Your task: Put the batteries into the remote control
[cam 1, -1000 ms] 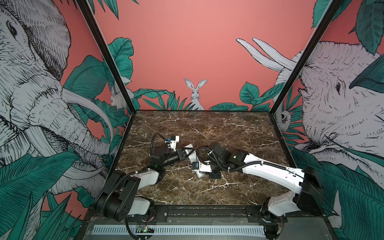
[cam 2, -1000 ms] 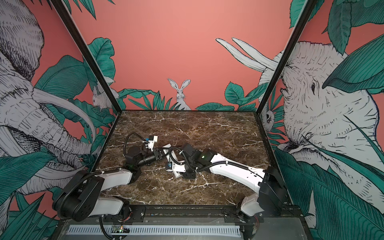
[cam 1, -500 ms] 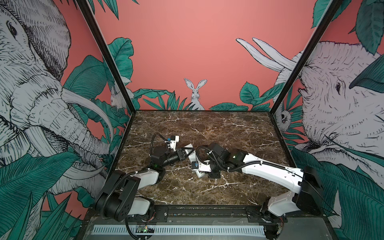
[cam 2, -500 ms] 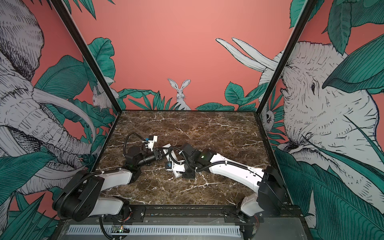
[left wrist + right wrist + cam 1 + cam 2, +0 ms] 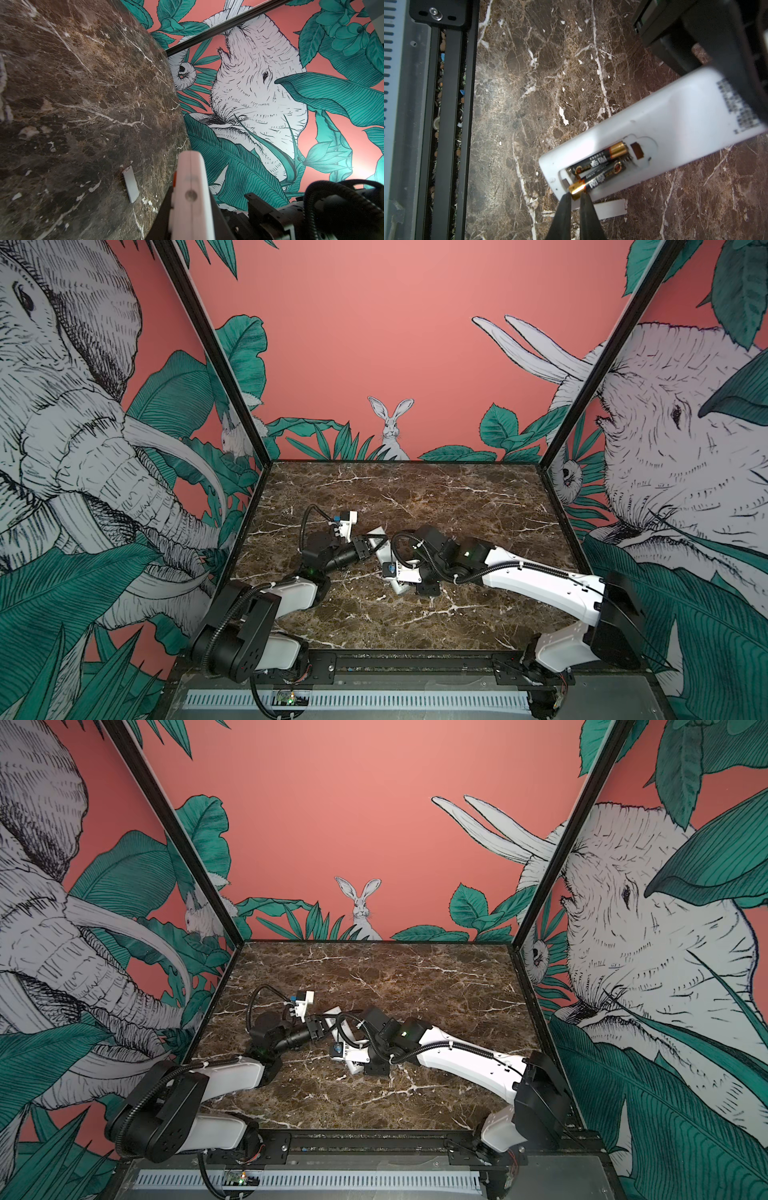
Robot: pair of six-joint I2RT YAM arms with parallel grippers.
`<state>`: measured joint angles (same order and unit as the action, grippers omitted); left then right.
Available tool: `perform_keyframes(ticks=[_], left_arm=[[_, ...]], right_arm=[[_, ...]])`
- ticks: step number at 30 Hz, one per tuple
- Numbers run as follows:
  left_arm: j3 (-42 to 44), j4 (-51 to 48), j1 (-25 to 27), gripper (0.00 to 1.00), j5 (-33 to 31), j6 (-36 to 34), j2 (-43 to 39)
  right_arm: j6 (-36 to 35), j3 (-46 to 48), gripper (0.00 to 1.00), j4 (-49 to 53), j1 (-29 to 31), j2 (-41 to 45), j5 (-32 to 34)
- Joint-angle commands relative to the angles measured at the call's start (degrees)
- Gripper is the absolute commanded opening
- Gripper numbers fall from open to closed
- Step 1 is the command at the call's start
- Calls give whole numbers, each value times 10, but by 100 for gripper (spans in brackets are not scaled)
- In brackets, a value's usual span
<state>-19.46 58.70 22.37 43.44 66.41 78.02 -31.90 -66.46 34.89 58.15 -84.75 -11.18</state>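
Two batteries (image 5: 598,161) in remote control (image 5: 675,116): one seated, other end-raised, pinched by right claw (image 5: 576,196). Left claw (image 5: 190,212) clamps remote control. Risk: spring ejects raised battery (image 5: 604,173) on release.

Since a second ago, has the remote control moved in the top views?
No. In a top view the remote control lies at the same spot against the white veins of the table, clamped by the left gripper.
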Motion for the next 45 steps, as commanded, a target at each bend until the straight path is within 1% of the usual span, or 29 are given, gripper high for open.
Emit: perform_keyframes(ticks=[1,45], left_arm=[[-3,51,0,0,12,19,-2],[-2,51,8,0,12,19,-2]], right_arm=[[1,-13,11,-17,4,-11,5],[15,-22,6,-41,12,-36,48]])
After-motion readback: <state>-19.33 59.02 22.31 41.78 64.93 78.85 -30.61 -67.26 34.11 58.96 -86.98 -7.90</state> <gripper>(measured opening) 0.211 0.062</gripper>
